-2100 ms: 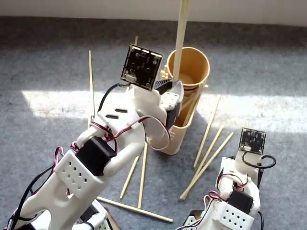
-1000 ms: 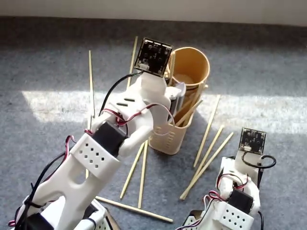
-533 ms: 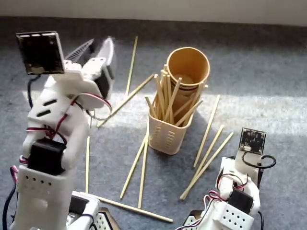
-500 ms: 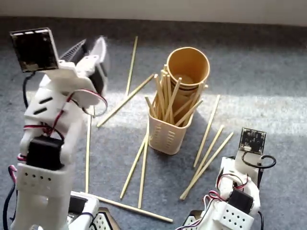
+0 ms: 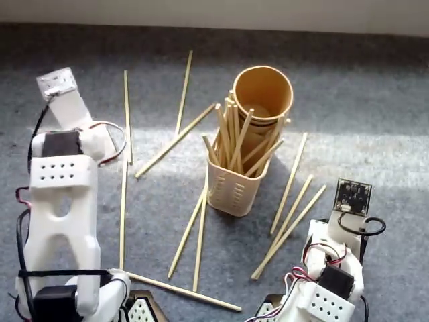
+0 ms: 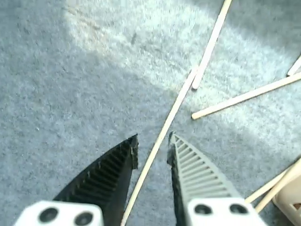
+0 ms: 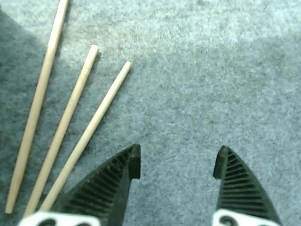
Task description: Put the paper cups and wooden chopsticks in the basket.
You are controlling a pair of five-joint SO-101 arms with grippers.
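Leftmost in the high view: left arm (image 5: 57, 201), folded along the frame's left edge. Straddles one loose chopstick (image 6: 163, 136) with the left gripper (image 6: 153, 150), jaws narrowly parted, pinching nothing. More loose chopsticks (image 5: 175, 141) scattered on the grey carpet (image 5: 375, 100) at upper left and lower centre. At centre, cream basket (image 5: 231, 191) upright, holding a stack of paper cups (image 5: 263, 90) and a bundle of chopsticks (image 5: 231, 134). Just right of it, three chopsticks (image 5: 293, 208) flat on the carpet. At lower right, right arm (image 5: 332, 268); right gripper (image 7: 176, 162) spread wide, empty, near those three.
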